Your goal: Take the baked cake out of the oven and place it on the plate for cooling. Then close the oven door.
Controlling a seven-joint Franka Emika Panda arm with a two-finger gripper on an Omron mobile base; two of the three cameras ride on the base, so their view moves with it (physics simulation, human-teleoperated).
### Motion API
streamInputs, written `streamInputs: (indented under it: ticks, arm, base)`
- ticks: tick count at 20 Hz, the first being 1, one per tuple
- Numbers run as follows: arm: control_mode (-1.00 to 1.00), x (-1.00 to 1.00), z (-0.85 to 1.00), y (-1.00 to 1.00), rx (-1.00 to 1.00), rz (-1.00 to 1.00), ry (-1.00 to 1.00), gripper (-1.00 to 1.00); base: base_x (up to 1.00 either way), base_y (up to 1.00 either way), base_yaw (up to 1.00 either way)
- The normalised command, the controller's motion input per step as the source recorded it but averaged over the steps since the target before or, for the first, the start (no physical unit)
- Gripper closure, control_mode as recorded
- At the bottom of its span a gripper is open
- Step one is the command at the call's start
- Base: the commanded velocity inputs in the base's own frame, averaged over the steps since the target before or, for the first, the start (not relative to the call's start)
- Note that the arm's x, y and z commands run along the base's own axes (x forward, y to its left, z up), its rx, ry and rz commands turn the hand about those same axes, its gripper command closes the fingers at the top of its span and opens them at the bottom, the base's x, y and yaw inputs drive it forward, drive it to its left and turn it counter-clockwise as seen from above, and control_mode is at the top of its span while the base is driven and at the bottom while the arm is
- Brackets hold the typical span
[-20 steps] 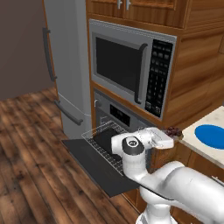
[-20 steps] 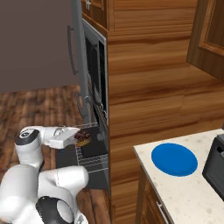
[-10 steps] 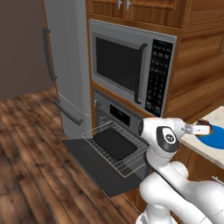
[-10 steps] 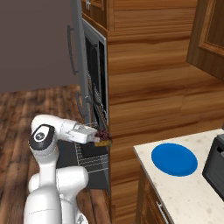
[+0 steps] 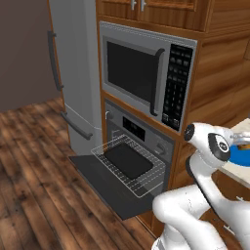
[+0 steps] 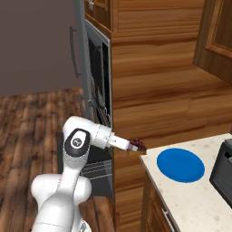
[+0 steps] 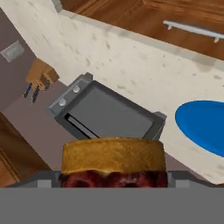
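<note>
The baked cake (image 6: 136,145), a small reddish-brown lump with a golden crust, sits between the fingers of my gripper (image 6: 134,146), which is shut on it. It hangs just left of the counter's corner, a short way from the blue plate (image 6: 180,164). In the hand view the cake (image 7: 113,157) is right in front of my gripper (image 7: 113,178), and the plate (image 7: 205,124) lies to the right. The oven (image 5: 141,134) stands open. Its door (image 5: 110,183) is dropped flat, and the wire rack (image 5: 131,165) with a dark tray is pulled out over it.
A microwave (image 5: 146,73) sits above the oven and a grey fridge (image 5: 73,73) stands to its left. On the pale counter (image 6: 190,199), a dark toaster (image 7: 105,114) stands beyond the plate. A brown block (image 7: 40,76) is by the back wall.
My arm has swung right, away from the oven rack, carrying the cake up to the counter's edge near the plate. The oven door and rack have not moved.
</note>
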Motion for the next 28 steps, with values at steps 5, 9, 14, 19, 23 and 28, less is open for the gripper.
streamInputs:
  ticks: [5,9,14,19,23,28]
  arm:
    - [-1.00,0.91,-0.20,-0.28,0.06,0.13,0.13,1.00]
    - [-1.00,0.72,0.00,-0.49,0.17,0.09,0.08,1.00]
    - [-1.00,0.73,0.07,-0.39,0.30,0.01,0.23,1.00]
    - [-1.00,0.56,0.14,-0.26,0.41,0.00,0.25,1.00]
    - [-1.00,0.08,-0.22,-0.37,0.45,0.00,0.01,1.00]
    - [-1.00,0.01,-0.57,-0.28,0.28,0.00,-0.17,1.00]
  base:
    - [0.00,0.00,0.00]
    - [0.00,0.00,0.00]
    - [0.00,0.00,0.00]
    - [0.00,0.00,0.00]
    - [0.00,0.00,0.00]
    - [0.00,0.00,0.00]
